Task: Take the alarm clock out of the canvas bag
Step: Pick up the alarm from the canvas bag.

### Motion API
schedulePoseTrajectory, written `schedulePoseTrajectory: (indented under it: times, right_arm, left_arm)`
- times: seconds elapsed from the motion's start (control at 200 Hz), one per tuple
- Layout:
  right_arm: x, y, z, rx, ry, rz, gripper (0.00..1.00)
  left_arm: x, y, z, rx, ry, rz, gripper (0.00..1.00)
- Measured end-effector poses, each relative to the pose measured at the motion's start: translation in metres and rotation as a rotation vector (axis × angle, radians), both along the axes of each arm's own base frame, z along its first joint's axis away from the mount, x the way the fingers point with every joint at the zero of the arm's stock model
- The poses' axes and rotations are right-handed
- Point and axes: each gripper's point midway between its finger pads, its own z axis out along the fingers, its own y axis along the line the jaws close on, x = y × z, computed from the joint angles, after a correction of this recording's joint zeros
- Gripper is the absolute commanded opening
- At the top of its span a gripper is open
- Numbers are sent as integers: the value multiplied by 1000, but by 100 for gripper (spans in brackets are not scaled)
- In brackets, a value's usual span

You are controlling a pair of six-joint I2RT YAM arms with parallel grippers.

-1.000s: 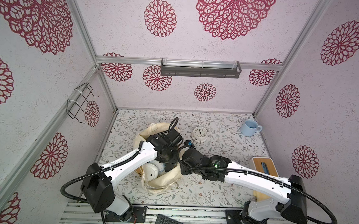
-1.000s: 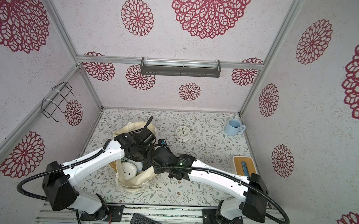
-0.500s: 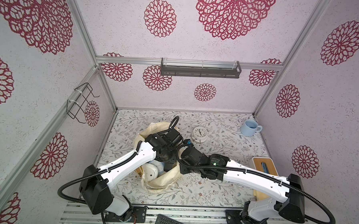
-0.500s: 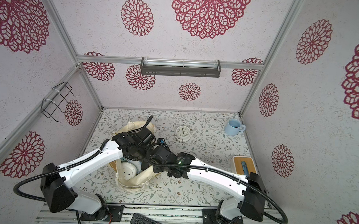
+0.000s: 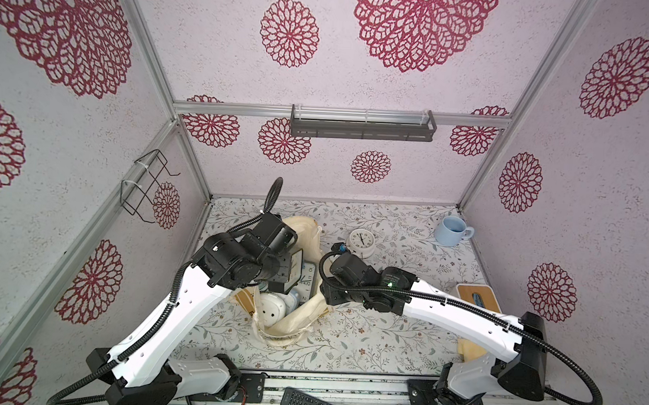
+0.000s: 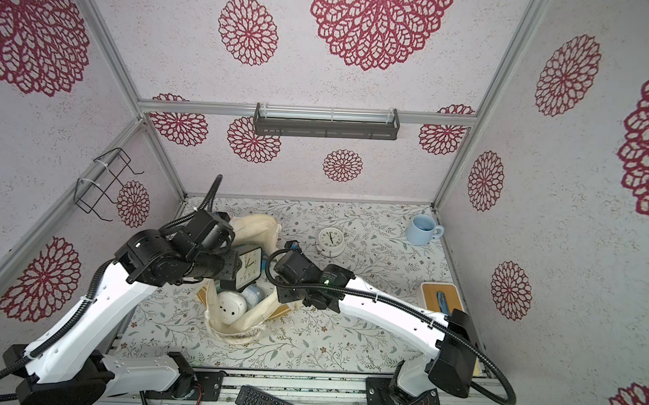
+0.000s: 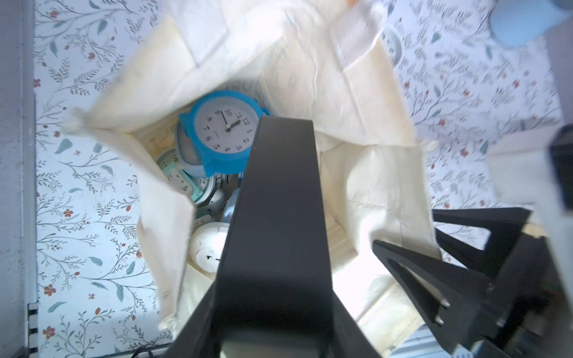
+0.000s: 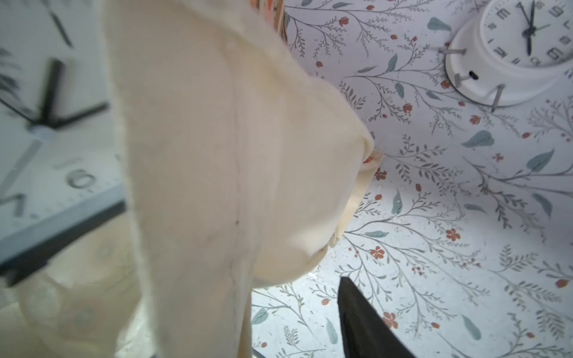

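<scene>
Alarm clock gripped in left tool.

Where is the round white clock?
In both top views the round white clock sits on the table outside the canvas bag, between it and the blue mug.

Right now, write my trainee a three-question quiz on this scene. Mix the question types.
1. True or false: the white round clock lies inside the canvas bag.
2. Pick one: the left arm holds A) a blue mug, B) the black square clock, C) a remote control.
3. In the left wrist view, what colour is the frame of the topmost clock inside the bag?

Key: 1 false; 2 B; 3 blue.
</scene>
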Motion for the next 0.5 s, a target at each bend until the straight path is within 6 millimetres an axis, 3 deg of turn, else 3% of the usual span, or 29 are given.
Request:
schedulePoseTrajectory:
  times: [0.095, 0.195, 0.36, 0.4, 0.5]
  right_arm:
    - [4, -5, 12, 40, 3, 35, 75]
    - [4, -10, 48, 143, -37, 88, 81]
    - [8, -37, 151, 407, -202, 108, 91]
    - [12, -52, 181, 486, -264, 82, 93]
    - [19, -87, 226, 637, -362, 1, 95]
  left_arm:
    - [6, -2, 43, -83, -89, 6, 30]
    - [6, -5, 89, -178, -189, -13, 31]
    - [2, -12, 146, -333, -324, -66, 34]
    - [2, -16, 154, -369, -348, -81, 34]
    - [10, -30, 168, -469, -409, -100, 34]
